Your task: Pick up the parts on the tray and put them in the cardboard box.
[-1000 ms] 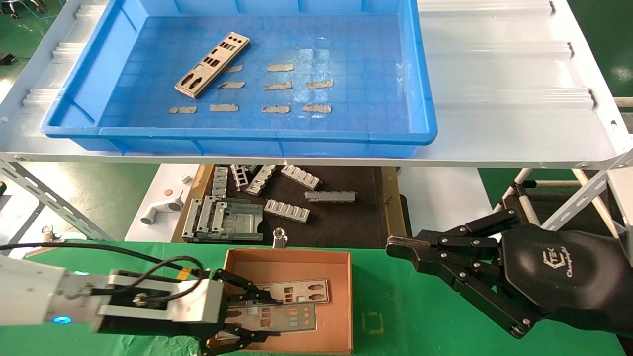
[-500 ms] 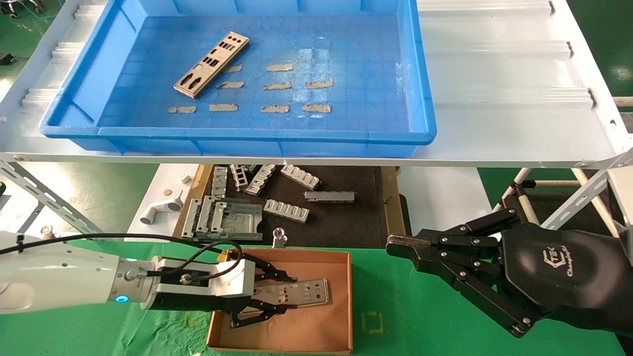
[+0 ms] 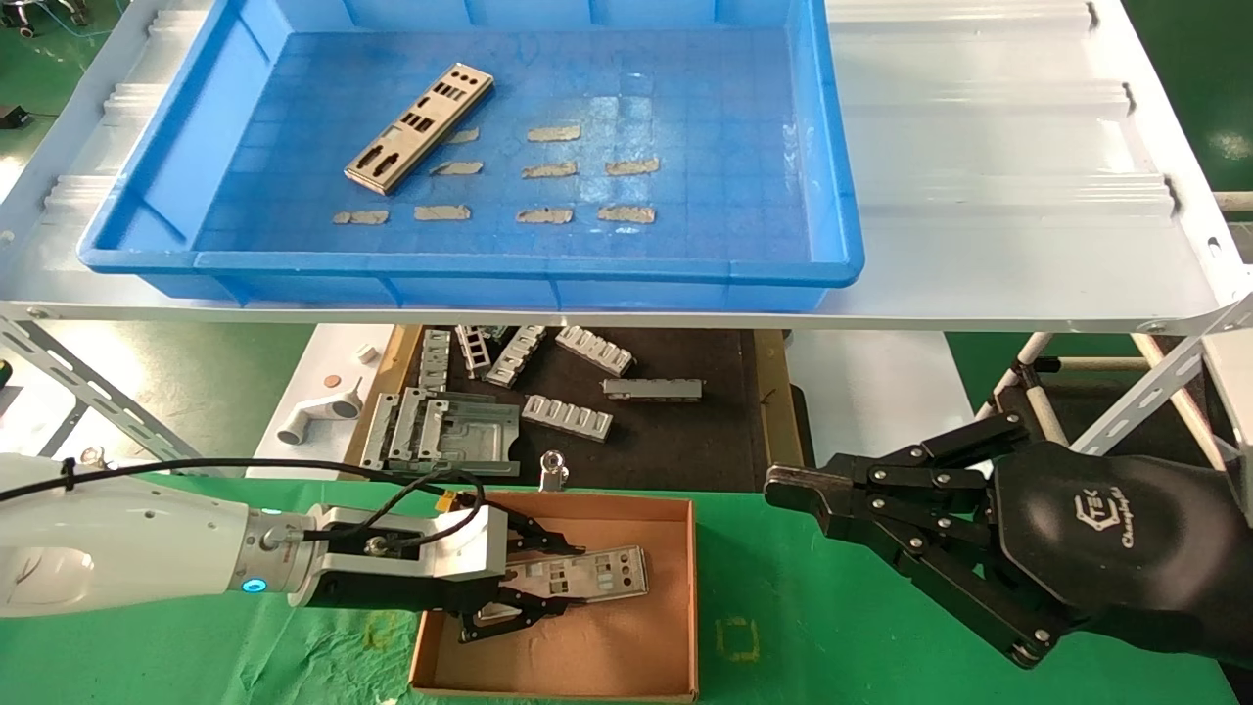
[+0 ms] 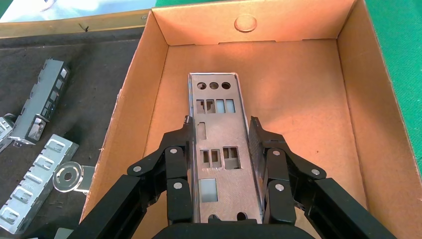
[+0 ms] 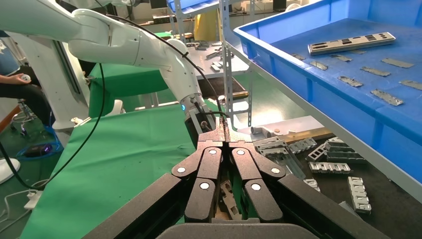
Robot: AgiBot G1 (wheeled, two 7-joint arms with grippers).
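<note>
One part (image 3: 419,127) (image 5: 352,43), a punched silver-grey plate, lies slantwise in the far-left of the blue tray (image 3: 489,269) (image 5: 298,74). My left gripper (image 3: 571,578) (image 4: 220,120) reaches into the cardboard box (image 3: 690,587) (image 4: 249,20), shut across the long edges of another part (image 3: 612,570) (image 4: 219,149), held low over the box floor. Grey shows through some of that part's holes; what lies beneath I cannot tell. The right gripper (image 3: 773,485) (image 5: 225,132) hovers to the right of the box, shut and holding nothing.
Several tan tape strips (image 3: 553,171) dot the tray floor. The tray rests on a white shelf (image 3: 979,196). Below it, a dark mat (image 3: 685,441) carries ribbed brackets (image 3: 568,416). A white pipe fitting (image 3: 318,416) lies left of the mat. Green cloth (image 3: 783,627) covers the table.
The left gripper carried its part from the box's near-left corner further in, toward the far side, and lowered it; over the last half second it barely shifted. The right arm stayed still.
</note>
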